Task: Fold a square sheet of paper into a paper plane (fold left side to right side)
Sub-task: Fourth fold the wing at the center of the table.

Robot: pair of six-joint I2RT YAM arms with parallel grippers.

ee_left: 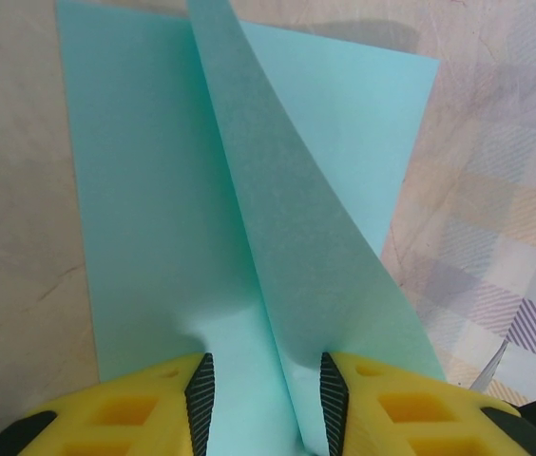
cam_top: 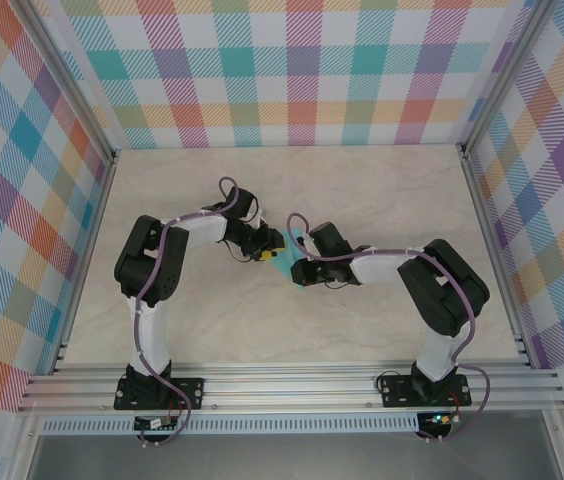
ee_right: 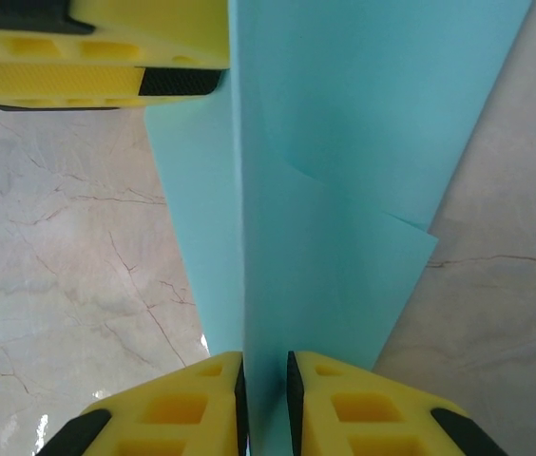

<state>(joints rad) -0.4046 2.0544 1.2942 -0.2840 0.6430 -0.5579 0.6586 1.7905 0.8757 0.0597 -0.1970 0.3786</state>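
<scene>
The square sheet of paper is turquoise and lies mid-table between both grippers. It is a partly folded sheet, not a narrow dart. In the left wrist view the sheet lies flat, and one flap stands up from a long crease. My left gripper is open, its jaws astride the paper's near edge, and the flap leans on the right finger. My right gripper is slightly open around the upright flap. The left gripper's yellow fingers sit at the paper's far end in the right wrist view.
The beige marble tabletop is ringed by checked walls. An aluminium rail runs along the near edge by the arm bases. Both arms reach inward and meet at the centre.
</scene>
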